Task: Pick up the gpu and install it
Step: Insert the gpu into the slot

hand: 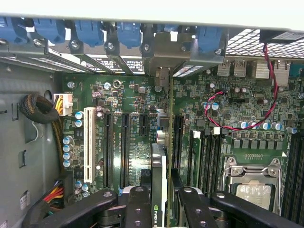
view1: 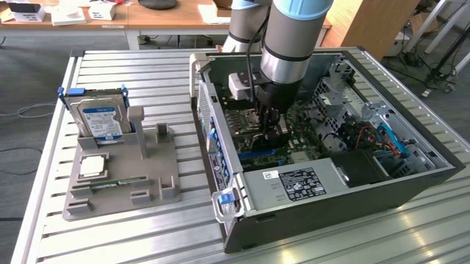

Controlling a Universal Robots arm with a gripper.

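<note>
Slatted metal table [view1: 132, 60] carries everything you are working with. At the exterior view's left stands a grey fixture [view1: 147, 165] with a hard drive [view1: 101, 121] upright in it, and its other cradles hold a CPU and a RAM stick.

Moving right, you reach the open computer case [view1: 331, 203], lying on its side with the motherboard [hand: 128, 95] facing up. Your arm reaches straight down into it, and the gripper [view1: 270, 129] hangs low over the board, near the middle of the case.

From the wrist view you can see the gripper [hand: 160, 199] has its jaws closed on the gpu [hand: 159, 180], one black finger [hand: 137, 209] on each flat face, so the card sits edge-on between them.

The relation that matters is the alignment. The card's long axis runs away from the jaws toward the rear wall, where the blue latches [hand: 90, 31] sit, and parallel to the expansion slots. It lies between two black slots [hand: 125, 142] and [hand: 177, 142], well apart from the white slot [hand: 89, 142]. Its far end reaches the rear openings.

You cannot tell from these views whether the lower edge is seated or only hovering above its connector.
</note>
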